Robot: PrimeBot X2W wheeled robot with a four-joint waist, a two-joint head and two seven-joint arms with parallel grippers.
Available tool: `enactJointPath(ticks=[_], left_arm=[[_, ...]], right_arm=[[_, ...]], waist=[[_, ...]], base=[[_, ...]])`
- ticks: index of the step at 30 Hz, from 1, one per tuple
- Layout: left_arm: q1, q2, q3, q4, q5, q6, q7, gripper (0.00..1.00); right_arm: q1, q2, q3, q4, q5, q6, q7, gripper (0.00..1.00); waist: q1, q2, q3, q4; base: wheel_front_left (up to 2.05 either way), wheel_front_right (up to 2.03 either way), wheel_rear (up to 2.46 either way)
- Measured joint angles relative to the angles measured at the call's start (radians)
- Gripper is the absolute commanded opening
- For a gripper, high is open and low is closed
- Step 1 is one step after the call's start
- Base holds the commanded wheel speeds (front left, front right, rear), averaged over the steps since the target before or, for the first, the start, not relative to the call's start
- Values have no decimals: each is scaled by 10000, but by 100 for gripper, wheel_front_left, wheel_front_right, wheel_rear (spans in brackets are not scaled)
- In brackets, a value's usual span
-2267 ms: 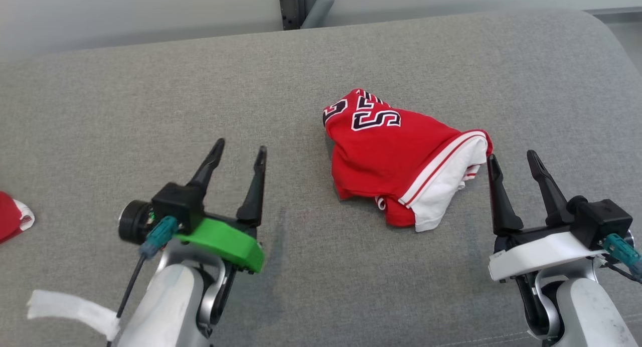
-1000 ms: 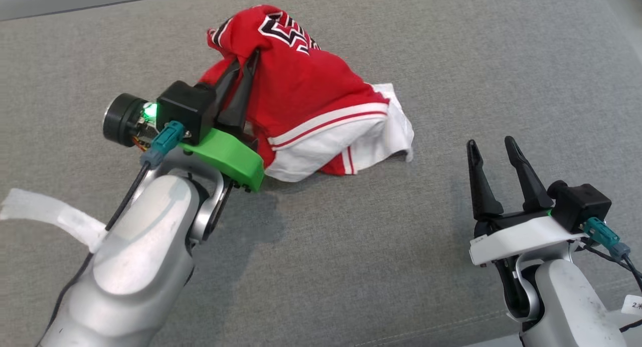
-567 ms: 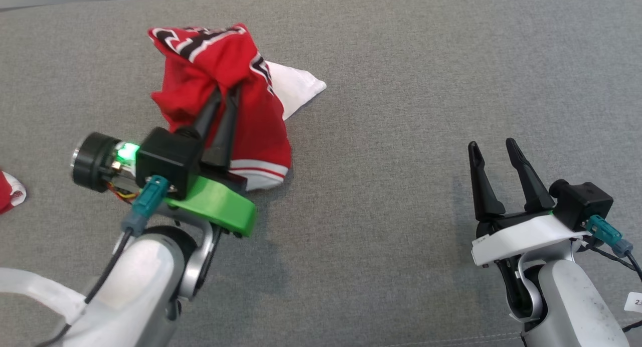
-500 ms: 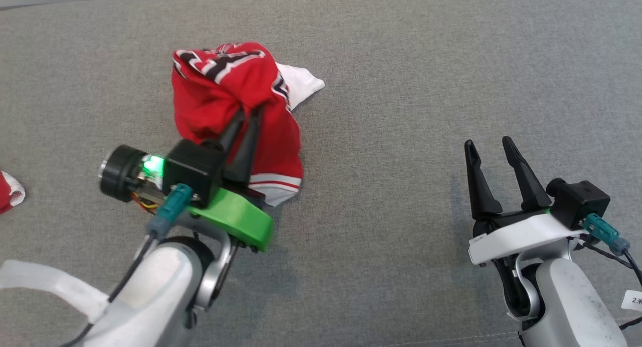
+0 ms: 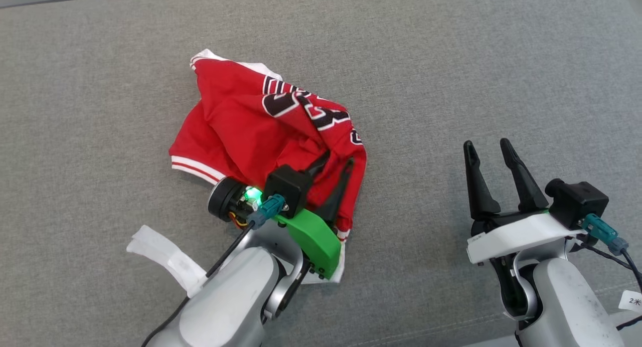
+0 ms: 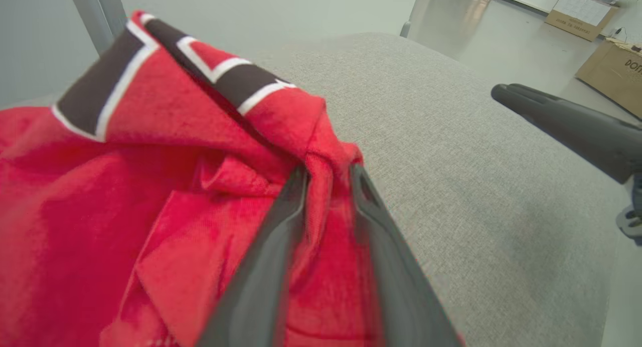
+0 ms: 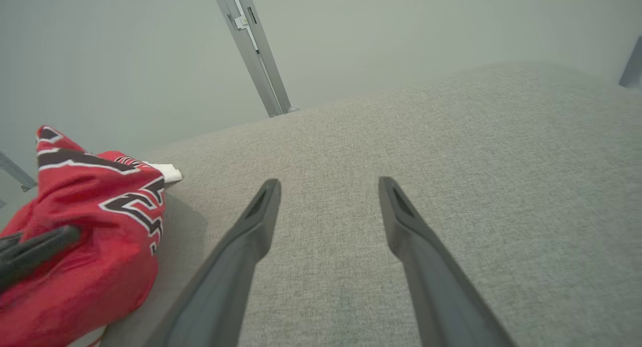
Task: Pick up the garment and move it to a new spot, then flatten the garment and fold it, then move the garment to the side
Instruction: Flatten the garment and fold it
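Garment (image 5: 235, 131), red, black lettering unreadable, left gripper (image 5: 337, 159) jaws pinching a fold, right gripper (image 5: 485, 143) jaws wide

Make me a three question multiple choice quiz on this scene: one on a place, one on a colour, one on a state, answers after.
1. Cloth of the garment sits between the fingers of: A) the right gripper B) the left gripper C) neither.
2. The garment's lettering is: A) blue B) yellow C) black edged in white.
3. The right gripper is: A) open and empty B) shut on the garment C) shut on nothing.
Answers: 1 B, the left wrist view shows a red fold between its fingers. 2 C, black characters with white outlines show on the red cloth. 3 A, its fingers stand apart with the grey cushion seen between them.
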Motion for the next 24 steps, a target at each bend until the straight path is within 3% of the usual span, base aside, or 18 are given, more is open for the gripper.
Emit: enactJointPath(ticks=[6, 13, 24], left_arm=[[-183, -146, 134, 151, 134, -92, -1277, 100], [-136, 387, 1152, -660, 236, 533, -2278, 100], [1213, 1413, 3407, -1710, 48, 1469, -2495, 100]], right_arm=[[0, 17, -263, -2, -92, 0, -151, 100], [-14, 8, -546, -282, -568, 0, -265, 100], [201, -52, -525, -433, -1085, 0, -242, 100]], waist=[[0, 0, 76, -18], [0, 0, -34, 397], [0, 0, -583, 952]], base=[[0, 0, 0], [0, 0, 0], [0, 0, 0]])
